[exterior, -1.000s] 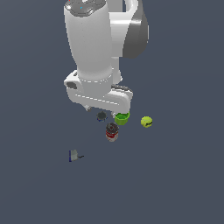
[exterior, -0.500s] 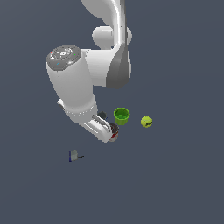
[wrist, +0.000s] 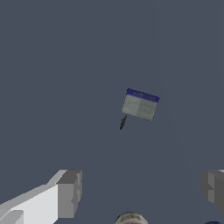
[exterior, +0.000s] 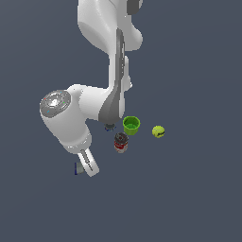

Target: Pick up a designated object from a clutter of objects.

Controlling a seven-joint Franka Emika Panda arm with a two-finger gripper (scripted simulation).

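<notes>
Grey pads (wrist: 70, 192) of the gripper (wrist: 142, 190) sit nearest in the wrist view, jaws spread wide apart and gripping nothing. Grey box (wrist: 140, 104) with a dark blue edge and a thin dark stub lies alone on the slate tabletop (wrist: 65, 65), beyond the pads and roughly between their lines, untouched. Exterior view: the same box (exterior: 77, 168) shows just beside the gripper (exterior: 90, 166), partly hidden by it, well apart from the rest. Red-and-white can (exterior: 121, 142), dark-topped, stands upright further off; green cup (exterior: 131, 125) near it; small dark round item (exterior: 109, 127) partly behind the arm; yellow-green ball (exterior: 158, 131) toward the exterior view's right.
</notes>
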